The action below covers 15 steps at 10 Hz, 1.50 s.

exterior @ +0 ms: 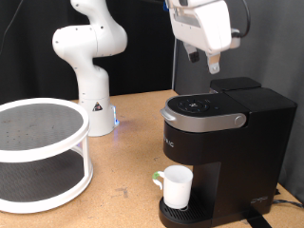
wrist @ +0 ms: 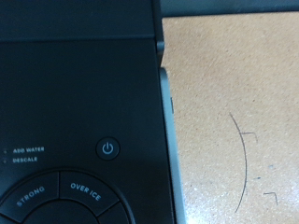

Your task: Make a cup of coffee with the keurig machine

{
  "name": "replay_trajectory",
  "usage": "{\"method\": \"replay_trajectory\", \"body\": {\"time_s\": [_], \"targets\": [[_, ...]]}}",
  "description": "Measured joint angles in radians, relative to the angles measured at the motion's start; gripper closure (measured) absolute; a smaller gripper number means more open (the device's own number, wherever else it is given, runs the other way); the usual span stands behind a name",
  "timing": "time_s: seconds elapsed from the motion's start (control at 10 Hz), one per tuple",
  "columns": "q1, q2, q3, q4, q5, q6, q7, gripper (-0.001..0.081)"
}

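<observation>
The black keurig machine [exterior: 220, 142] stands at the exterior view's right on the wooden table. Its brew head with a grey-silver handle is closed. The small white cup [exterior: 177, 185] sits on the drip tray under the head. My gripper [exterior: 213, 63] hangs in the air above the back of the machine's top, touching nothing; I cannot tell how its fingers stand. The wrist view looks straight down at the machine's top [wrist: 84, 103], showing the power button [wrist: 108, 148] and the STRONG and OVER ICE buttons. No fingers show in that view.
A white two-tier round shelf [exterior: 38, 152] stands at the exterior view's left. A second white robot arm base [exterior: 90, 66] stands behind it. Bare wooden table [exterior: 123, 157] lies between shelf and machine, and beside the machine in the wrist view [wrist: 234, 112].
</observation>
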Motion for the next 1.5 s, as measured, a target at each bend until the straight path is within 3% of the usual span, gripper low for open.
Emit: {"method": "replay_trajectory", "body": {"time_s": [0.3,0.5,0.7,0.8,0.9,1.0,1.1,1.2,1.5], "targets": [[0.0,0.024,0.011,-0.013,-0.02,0.032,-0.012,0.0006],[0.0,0.025,0.02,-0.051,-0.045,0.09,-0.031,0.0032],[0.0,0.024,0.028,-0.094,-0.059,0.129,-0.058,0.0396],[0.0,0.023,0.032,-0.114,-0.06,0.139,-0.07,0.0396],[0.0,0.022,0.035,-0.135,-0.061,0.149,-0.079,0.0578],[0.0,0.022,0.037,-0.154,-0.062,0.155,-0.08,0.0578],[0.0,0.021,0.039,-0.17,-0.062,0.162,-0.08,0.0712],[0.0,0.021,0.039,-0.185,-0.062,0.174,-0.08,0.0786],[0.0,0.02,0.039,-0.198,-0.062,0.189,-0.076,0.08]]}}
